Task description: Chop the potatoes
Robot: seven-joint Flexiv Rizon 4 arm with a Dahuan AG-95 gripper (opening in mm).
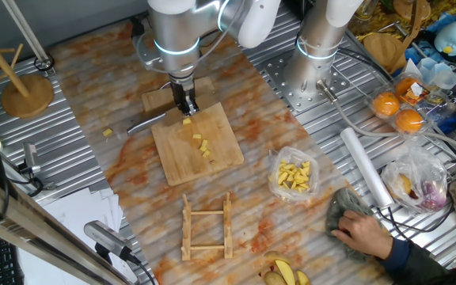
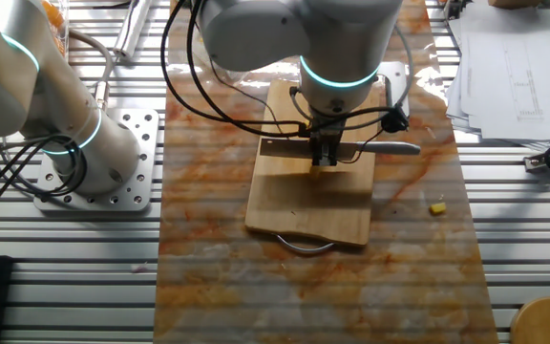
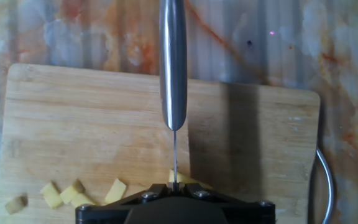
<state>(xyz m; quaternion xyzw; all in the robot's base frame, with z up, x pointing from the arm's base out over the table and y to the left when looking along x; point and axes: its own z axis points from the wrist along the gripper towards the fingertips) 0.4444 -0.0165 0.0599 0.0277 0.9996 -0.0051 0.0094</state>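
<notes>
My gripper (image 1: 186,104) hangs over the middle of the bamboo cutting board (image 1: 212,162) and is shut on a knife. The knife's steel handle (image 3: 173,68) points away from me in the hand view, and its blade (image 3: 174,155) shows edge-on as a thin line running into my gripper (image 3: 174,185). Small yellow potato bits (image 3: 117,190) lie on the board (image 3: 73,124) left of the blade, and one more bit (image 3: 183,178) lies right at the blade. In the other fixed view my gripper (image 2: 325,153) holds the knife (image 2: 390,147) on edge across the board (image 2: 308,205).
One stray potato bit (image 1: 108,132) lies on the table off the board. A plastic bag of yellow pieces (image 1: 294,176), a wooden rack (image 1: 207,227), a second arm's base (image 1: 315,63), orange fruits (image 1: 386,104) and a person's hand with a cloth (image 1: 359,229) are nearby.
</notes>
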